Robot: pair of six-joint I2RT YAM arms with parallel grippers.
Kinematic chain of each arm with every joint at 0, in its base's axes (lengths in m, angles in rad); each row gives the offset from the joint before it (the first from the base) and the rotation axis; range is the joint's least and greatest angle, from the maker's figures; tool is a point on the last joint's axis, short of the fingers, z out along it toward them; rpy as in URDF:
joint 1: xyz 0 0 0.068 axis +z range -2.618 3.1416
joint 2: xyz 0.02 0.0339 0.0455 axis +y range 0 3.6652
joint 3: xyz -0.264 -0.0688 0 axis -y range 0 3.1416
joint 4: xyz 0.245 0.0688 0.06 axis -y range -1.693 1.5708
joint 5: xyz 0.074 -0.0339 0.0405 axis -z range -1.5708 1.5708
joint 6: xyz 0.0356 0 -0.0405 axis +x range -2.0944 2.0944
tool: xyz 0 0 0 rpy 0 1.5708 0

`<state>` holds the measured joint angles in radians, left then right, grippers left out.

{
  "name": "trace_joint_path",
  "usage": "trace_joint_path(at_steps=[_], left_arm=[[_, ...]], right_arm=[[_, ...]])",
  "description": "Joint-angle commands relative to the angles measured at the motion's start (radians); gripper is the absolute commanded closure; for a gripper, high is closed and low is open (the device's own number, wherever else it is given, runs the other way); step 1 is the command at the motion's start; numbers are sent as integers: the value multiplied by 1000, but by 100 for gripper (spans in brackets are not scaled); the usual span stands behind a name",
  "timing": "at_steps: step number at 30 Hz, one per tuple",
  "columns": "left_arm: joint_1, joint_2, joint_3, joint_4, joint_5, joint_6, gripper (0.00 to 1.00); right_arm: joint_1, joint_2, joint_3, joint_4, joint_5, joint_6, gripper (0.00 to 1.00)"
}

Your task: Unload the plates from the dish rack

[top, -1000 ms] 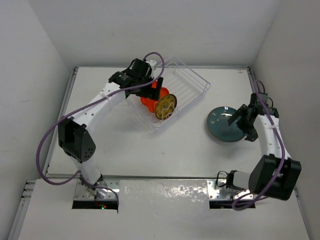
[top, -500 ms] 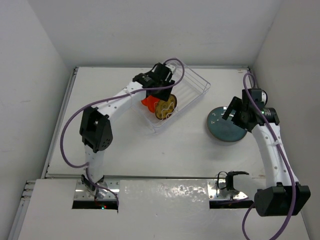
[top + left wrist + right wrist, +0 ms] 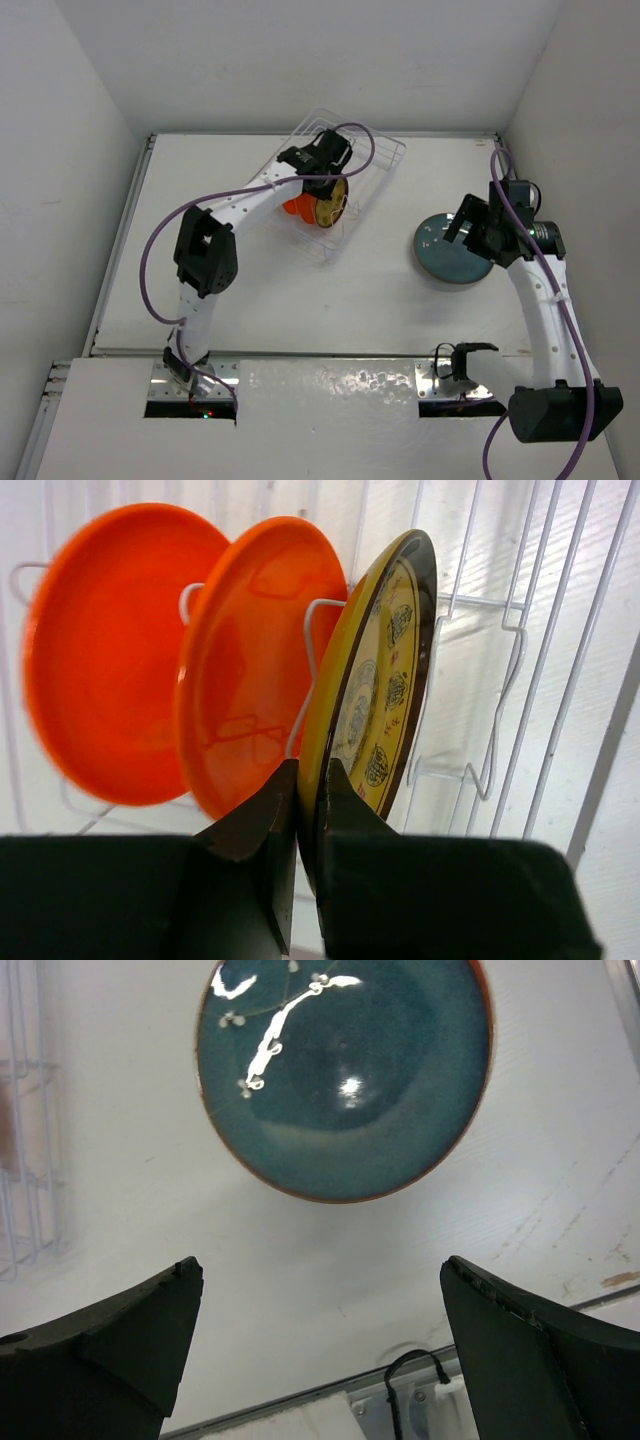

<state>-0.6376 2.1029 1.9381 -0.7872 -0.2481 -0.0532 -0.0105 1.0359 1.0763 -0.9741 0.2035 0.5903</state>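
The white wire dish rack lies at the back middle of the table. In it two small orange plates and a yellow-brown patterned plate stand on edge. My left gripper is shut on the patterned plate's rim. The left wrist view shows both fingers pinching that rim, the patterned plate to the right of the orange plates. A teal plate with a red-brown rim lies flat on the table. My right gripper hangs open near it, holding nothing.
Rack wires run close behind the patterned plate. The rack's end shows at the left edge of the right wrist view. Grey walls enclose the table on three sides. A metal rail with a small cable runs along the near edge.
My left gripper swung right over the rack and shut on the patterned plate's rim. The rack shifted and turned. My right gripper moved a little back from the teal plate, staying open.
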Motion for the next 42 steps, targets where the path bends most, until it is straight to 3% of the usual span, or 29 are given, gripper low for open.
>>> trace_joint_path(at_steps=[1,5,6,7,9,10,12,14,18,20,21,23,25,26,27,28,29,30,31,34,38,40,42], left_arm=[[12,-122,76,-58,-111,35,100],[13,-251,74,-46,-88,49,100],[13,-271,78,-43,-62,49,100],[13,-290,81,-40,-27,49,100],[16,-329,105,-38,126,29,100],[16,-340,110,-34,185,12,100],[29,-377,78,20,430,-52,100],[38,-429,-41,153,650,-142,100],[47,-495,-234,380,889,-308,100],[49,-507,-309,478,958,-352,100],[50,-520,-332,518,981,-375,100],[58,-524,-390,609,1021,-434,100],[65,-514,-404,611,1009,-453,93],[75,-509,-406,605,1001,-453,72],[79,-506,-406,591,983,-450,60],[87,-503,-403,547,899,-444,40],[102,-500,-386,493,827,-432,1],[108,-483,-360,415,725,-412,0],[113,-471,-276,255,503,-357,0],[121,-440,-165,70,103,-294,0],[147,-381,-122,28,-14,-199,1],[153,-353,-122,40,9,-169,6],[151,-321,-126,55,29,-143,17]], right_arm=[[3,0,51,46,-94,6,1],[3,-8,-15,301,-348,23,1],[3,-7,-42,381,-528,40,1],[3,-5,-90,567,-624,64,1],[3,24,-121,731,-786,166,1],[27,38,-119,814,-800,183,1],[29,81,-105,863,-822,177,1],[29,110,-78,911,-860,172,1],[32,165,-65,1048,-938,226,5],[33,179,-61,1034,-943,214,15],[34,190,-71,1043,-950,213,40],[38,185,-102,1078,-961,233,75],[43,162,-156,1118,-966,256,100],[43,155,-168,1115,-972,253,100],[43,147,-199,1108,-974,250,100],[43,127,-213,1089,-971,226,100],[43,116,-222,1045,-934,195,100],[43,107,-233,903,-890,159,100],[43,89,-243,843,-842,96,100],[53,57,-349,733,-744,62,100],[115,15,-583,862,-667,66,100],[161,35,-631,905,-633,69,100],[188,79,-679,963,-601,71,100]])
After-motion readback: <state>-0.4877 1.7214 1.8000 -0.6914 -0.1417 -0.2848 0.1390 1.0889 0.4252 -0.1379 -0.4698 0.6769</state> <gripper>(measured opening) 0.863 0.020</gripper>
